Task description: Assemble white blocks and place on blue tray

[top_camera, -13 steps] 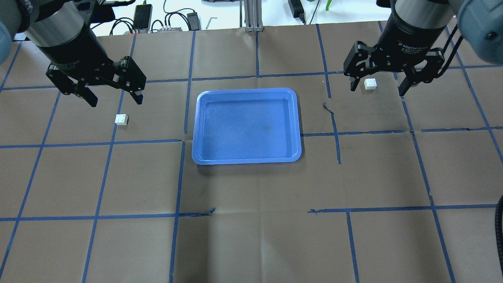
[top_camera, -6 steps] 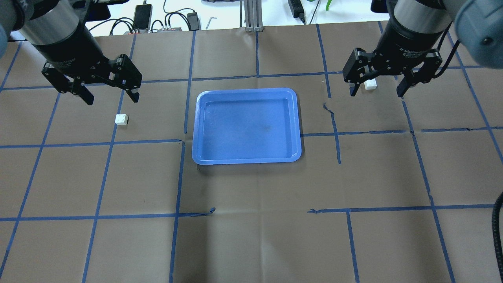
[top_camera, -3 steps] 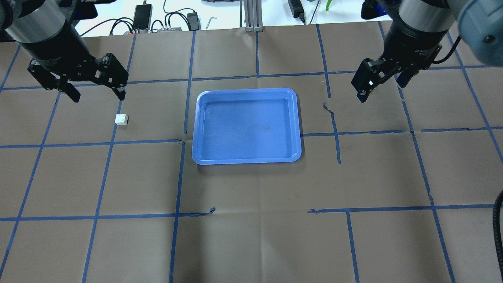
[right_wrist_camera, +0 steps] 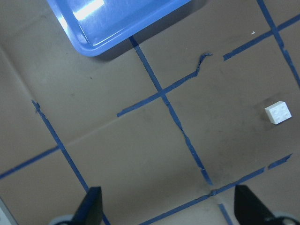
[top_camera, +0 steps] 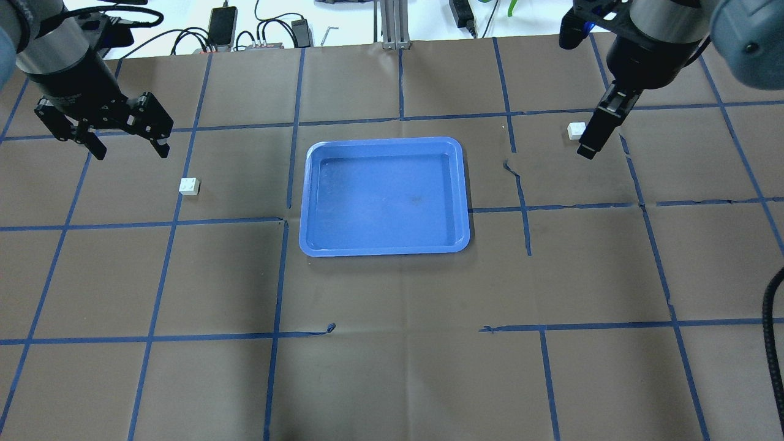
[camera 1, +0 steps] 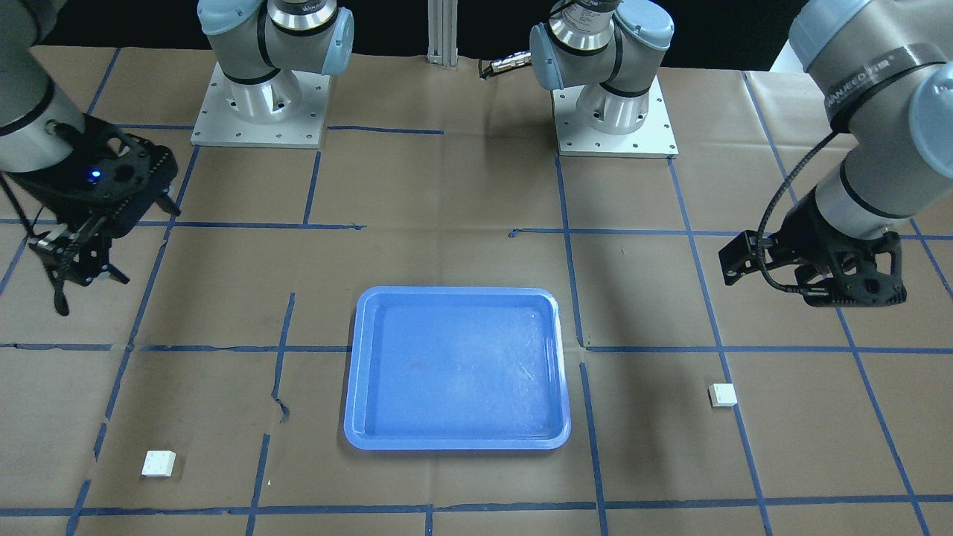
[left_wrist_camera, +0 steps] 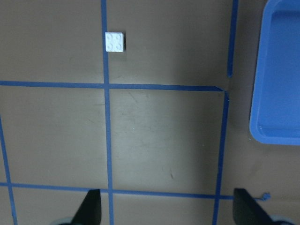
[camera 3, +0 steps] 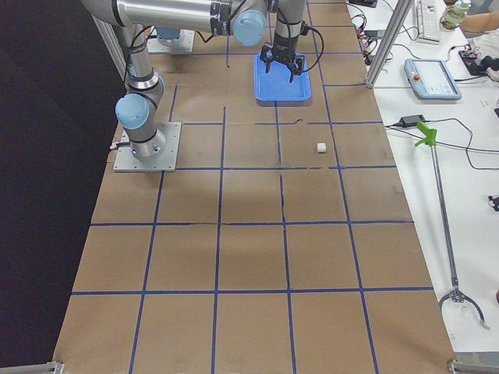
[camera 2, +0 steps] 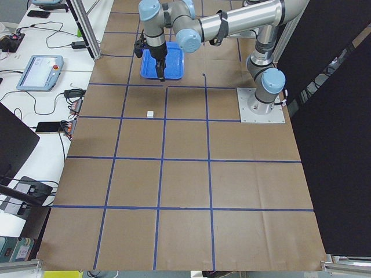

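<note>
Overhead exterior: jaws stand apart on left gripper (top_camera: pixel 131 152) and right gripper (top_camera: pixel 587 149); the white blocks (top_camera: pixel 189 185) are best straddled squarely before closing.

Print on L arm band (camera 1: pixel 872 68): unreadable.

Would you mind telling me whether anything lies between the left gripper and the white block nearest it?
Nothing visible does: only taped brown paper separates the left gripper, its jaws open, from that white block.
</note>
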`<state>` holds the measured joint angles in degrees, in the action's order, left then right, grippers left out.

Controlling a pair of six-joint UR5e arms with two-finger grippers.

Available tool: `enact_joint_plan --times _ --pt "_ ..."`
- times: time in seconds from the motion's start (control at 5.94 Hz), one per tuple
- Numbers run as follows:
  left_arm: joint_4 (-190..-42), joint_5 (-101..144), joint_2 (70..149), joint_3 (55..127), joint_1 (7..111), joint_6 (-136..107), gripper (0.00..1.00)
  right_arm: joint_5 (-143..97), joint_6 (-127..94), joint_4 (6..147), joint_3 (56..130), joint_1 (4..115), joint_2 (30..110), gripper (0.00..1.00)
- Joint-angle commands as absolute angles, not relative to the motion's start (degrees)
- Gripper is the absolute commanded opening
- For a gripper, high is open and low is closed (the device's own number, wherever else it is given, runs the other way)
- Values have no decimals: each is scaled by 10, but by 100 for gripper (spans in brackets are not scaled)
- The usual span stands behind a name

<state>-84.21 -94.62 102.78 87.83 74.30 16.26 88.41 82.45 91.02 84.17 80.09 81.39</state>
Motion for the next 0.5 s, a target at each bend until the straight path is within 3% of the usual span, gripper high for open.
enact_joint_plan --times 0.0,0.17,0.34 --pt "-752 -947 1106 878 729 185 99 861 1041 908 712 760 703 100" --pt "-728 -943 1131 878 728 185 99 827 1094 900 662 734 654 100" --pt "-676 -938 1159 888 728 187 99 777 1124 897 658 703 629 100"
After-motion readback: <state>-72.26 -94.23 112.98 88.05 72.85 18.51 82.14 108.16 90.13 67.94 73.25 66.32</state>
